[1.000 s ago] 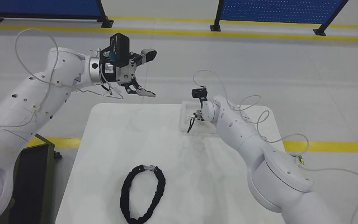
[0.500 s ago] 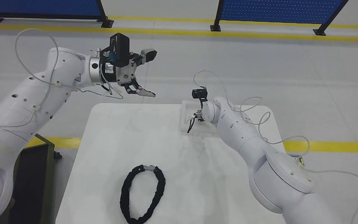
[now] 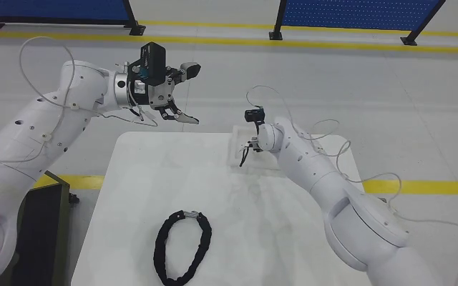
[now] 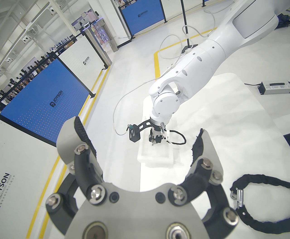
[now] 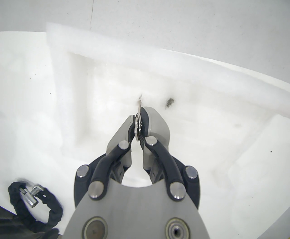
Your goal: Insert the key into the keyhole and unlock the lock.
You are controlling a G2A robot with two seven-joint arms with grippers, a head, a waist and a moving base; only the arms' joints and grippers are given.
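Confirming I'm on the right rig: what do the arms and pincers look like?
The left arm and right arm are glossy white rounded segments with white cables. The left pincer and right pincer have grey metal fingers, ribbed black pads, black linkages.

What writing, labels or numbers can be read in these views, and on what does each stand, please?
Near blue panel: white logo and brand word, legible, left unquoted.
White panel beside it: dark brand print, left unquoted.
Far blue panel: white brand print, left unquoted.
White panel at the edge: dark print, cut off.
Floor box: label too small to read.
No print seen on key or lock.
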